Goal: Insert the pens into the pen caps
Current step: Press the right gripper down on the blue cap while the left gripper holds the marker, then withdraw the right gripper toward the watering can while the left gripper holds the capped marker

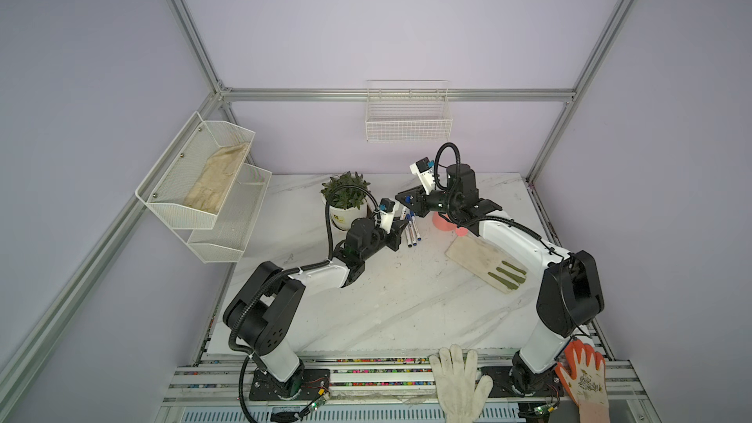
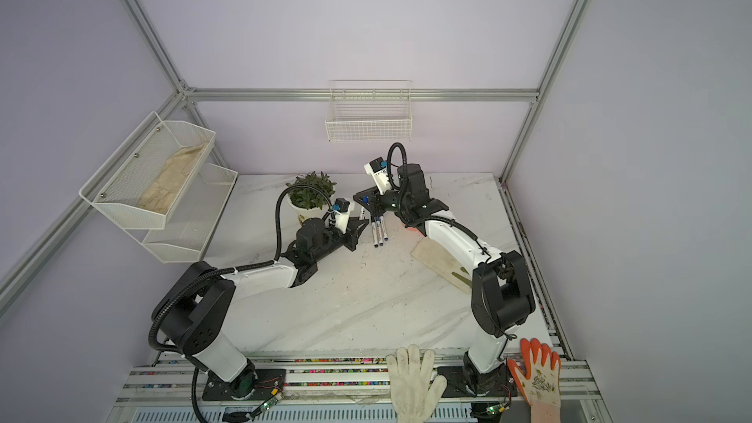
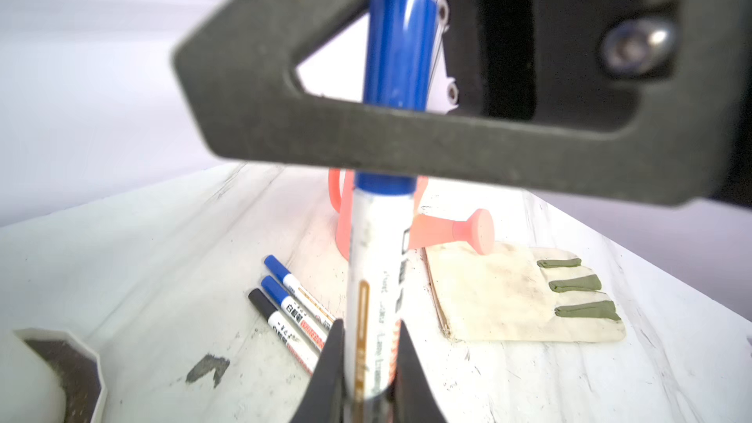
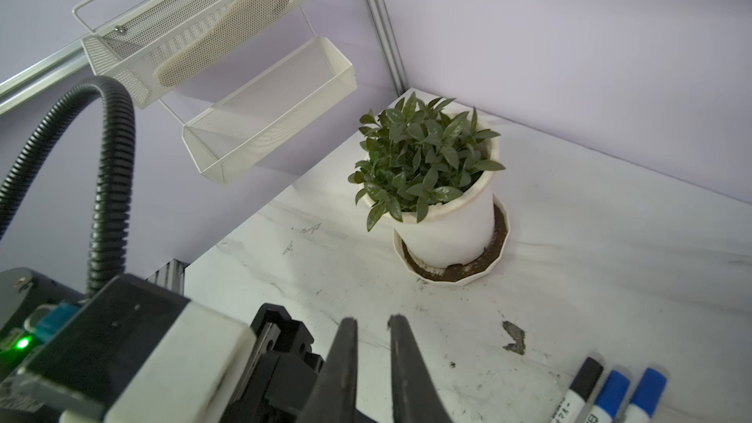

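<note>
My left gripper (image 3: 370, 327) is shut on the white barrel of a pen (image 3: 380, 262) and holds it above the table. A blue pen cap (image 3: 401, 46) sits on that pen's far end. The cap runs between the fingers of my right gripper (image 1: 409, 201), which is shut on it. In the right wrist view the right gripper's fingertips (image 4: 373, 321) stand narrowly apart and the cap is hidden. Three capped pens (image 1: 413, 231), two blue and one black, lie side by side on the table just right of my left gripper (image 1: 401, 226).
A potted plant (image 1: 346, 197) stands behind the left arm. A pink watering can (image 3: 476, 233) and a flat work glove (image 1: 486, 264) lie to the right of the pens. A dark scrap (image 4: 513, 337) lies near the plant. Mesh shelves (image 1: 203, 181) and a wire basket (image 1: 409, 115) hang on the walls.
</note>
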You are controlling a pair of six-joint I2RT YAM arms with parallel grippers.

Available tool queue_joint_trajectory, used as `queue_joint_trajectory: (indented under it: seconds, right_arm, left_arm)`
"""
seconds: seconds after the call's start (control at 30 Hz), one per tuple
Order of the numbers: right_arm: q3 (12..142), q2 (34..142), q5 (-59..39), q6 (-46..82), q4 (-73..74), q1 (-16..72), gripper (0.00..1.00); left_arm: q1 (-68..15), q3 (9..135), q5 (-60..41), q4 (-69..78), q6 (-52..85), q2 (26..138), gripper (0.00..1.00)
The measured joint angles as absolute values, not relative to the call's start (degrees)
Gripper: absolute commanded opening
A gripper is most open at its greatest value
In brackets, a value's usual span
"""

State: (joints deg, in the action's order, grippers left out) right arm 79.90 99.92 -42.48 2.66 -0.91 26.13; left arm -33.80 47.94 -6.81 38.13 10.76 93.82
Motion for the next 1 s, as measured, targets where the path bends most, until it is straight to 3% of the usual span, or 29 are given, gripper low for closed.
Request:
queue_joint_trajectory:
  seconds: [0.5,0.6,0.8,0.87,1.0]
  right_arm:
    - [77.7,102.6,-50.3,7.6,-7.5,25.8,0.00]
    - [77.6,103.3,-51.0,8.8,-8.3,25.7,0.10]
    - [78.7,104.5,-51.2,10.7,-14.4,25.6,0.53]
    - [79.1,104.8,-50.1,11.8,-16.0,25.2,0.59]
    - [79.9,104.5,-48.3,14.2,-14.8,23.7,0.61]
  left_arm:
    - [-39.4,37.6,-0.8,39.3,19.0,90.1,0.00]
    - [-40.4,36.4,0.6,40.2,20.9,90.2,0.00]
    - [-39.4,35.7,8.4,48.3,25.8,93.6,0.00]
    - [-38.3,35.7,11.7,52.2,27.5,95.5,0.00]
    - [-38.0,35.6,14.6,56.1,30.5,99.5,0.00]
